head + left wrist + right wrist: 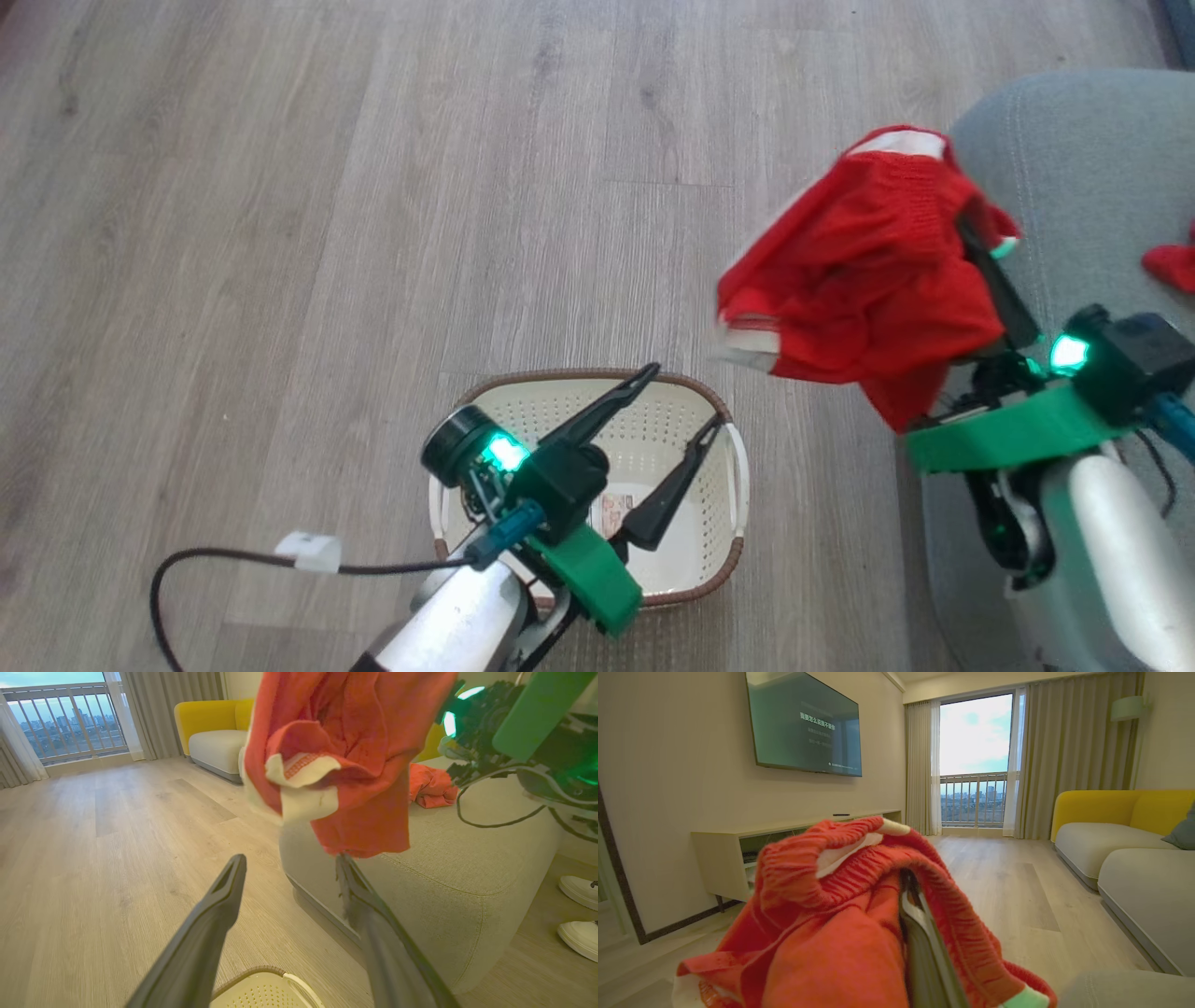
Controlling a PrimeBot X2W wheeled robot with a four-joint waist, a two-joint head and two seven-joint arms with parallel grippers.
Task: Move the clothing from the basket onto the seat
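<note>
Writing on the paper label [616, 511] inside the cream perforated plastic basket [551, 375] is unreadable. Left gripper [686, 396] gapes wide above it; right gripper [976, 238], right of it, clamps red white-trimmed clothing [859, 271] above wood-plank floor [280, 233].

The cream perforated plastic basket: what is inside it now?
A white paper label lies on the bare bottom of the basket; nothing else shows there. The open left gripper and its arm cover the near left corner, which is hidden.

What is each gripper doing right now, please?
Left gripper: open, empty, above the basket.
Right gripper: closed on a red garment, near the seat.
</note>
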